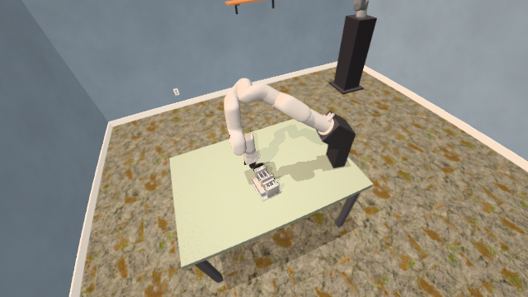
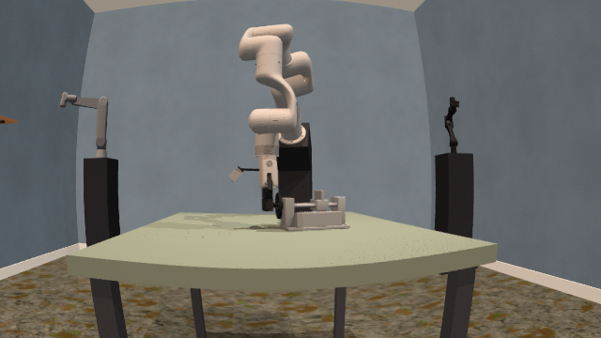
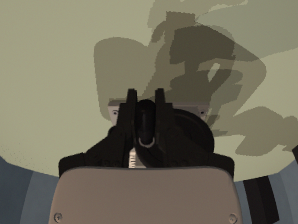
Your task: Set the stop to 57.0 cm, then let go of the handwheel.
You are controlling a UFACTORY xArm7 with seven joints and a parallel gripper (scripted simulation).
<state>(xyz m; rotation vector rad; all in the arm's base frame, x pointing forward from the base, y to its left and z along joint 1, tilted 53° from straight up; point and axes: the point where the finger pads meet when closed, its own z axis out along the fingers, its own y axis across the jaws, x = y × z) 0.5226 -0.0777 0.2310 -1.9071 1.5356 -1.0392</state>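
Observation:
A small grey stop fixture [image 1: 266,185] stands on the pale green table; it also shows in the exterior view [image 2: 315,214]. It has a base, a dark lead screw and a grey stop block [image 2: 321,203] on the rail. A black handwheel [image 2: 280,206] sits at its left end, seen in the wrist view as a dark disc [image 3: 189,137]. My gripper [image 2: 268,203] hangs straight down beside the wheel and is shut on its handle; the two black fingers show in the wrist view. The scale reading is too small to tell.
The arm's black base pedestal [image 1: 339,142] stands at the table's far right edge. Black pedestals with camera arms stand off the table at the left [image 2: 100,197] and right [image 2: 454,192]. The fixture's shadow lies on the table behind it.

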